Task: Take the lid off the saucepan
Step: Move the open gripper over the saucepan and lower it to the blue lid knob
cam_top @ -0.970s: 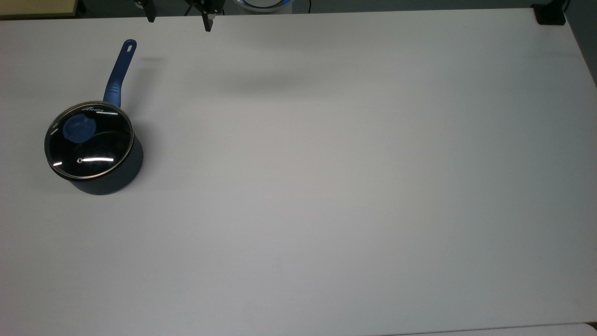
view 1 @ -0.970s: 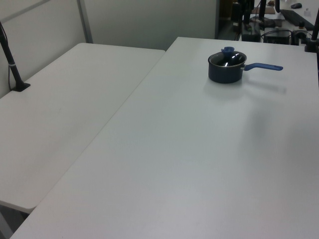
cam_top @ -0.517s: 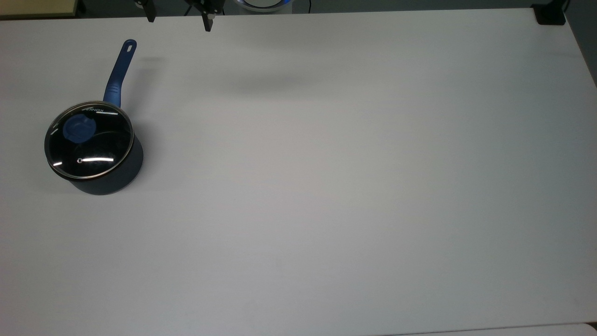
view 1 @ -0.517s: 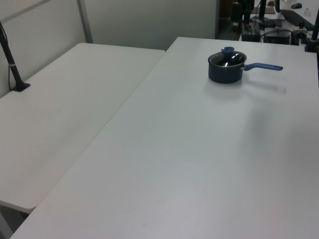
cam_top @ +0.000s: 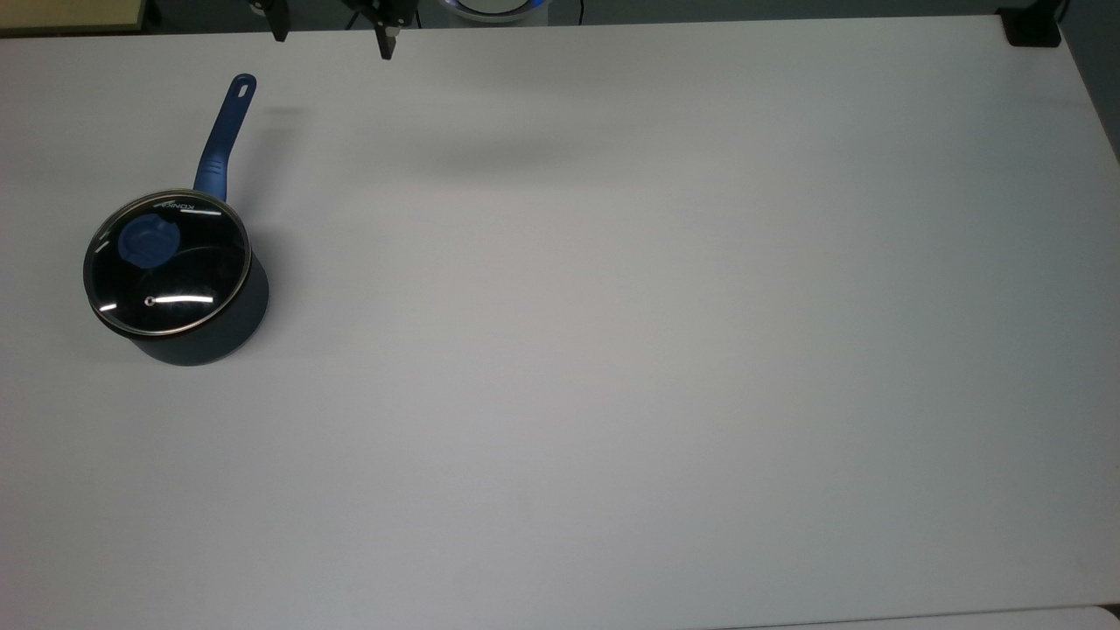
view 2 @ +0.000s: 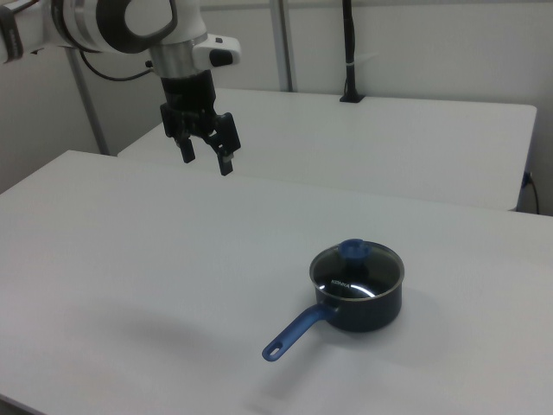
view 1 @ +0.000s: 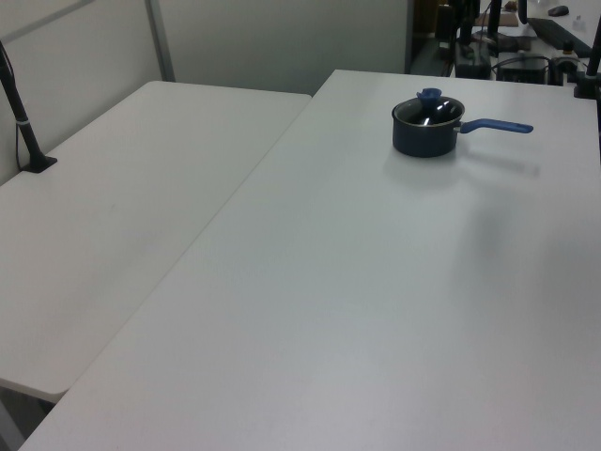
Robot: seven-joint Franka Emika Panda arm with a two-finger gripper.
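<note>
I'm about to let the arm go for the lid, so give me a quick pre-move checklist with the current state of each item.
1. Lid seated on the saucepan: ok, it sits flat on the rim.
2. Knob free to grasp: ok, nothing covers it.
3. Gripper ready: ok, fingers open, holding nothing.
4. Gripper lined up over the knob: not ok, it hangs high above the table, off to the right view's left of the pan.
5. Path to the knob: ok, only bare table lies between.
6. Handle out of the way: ok, it points away from the knob, toward the top view's top edge.
</note>
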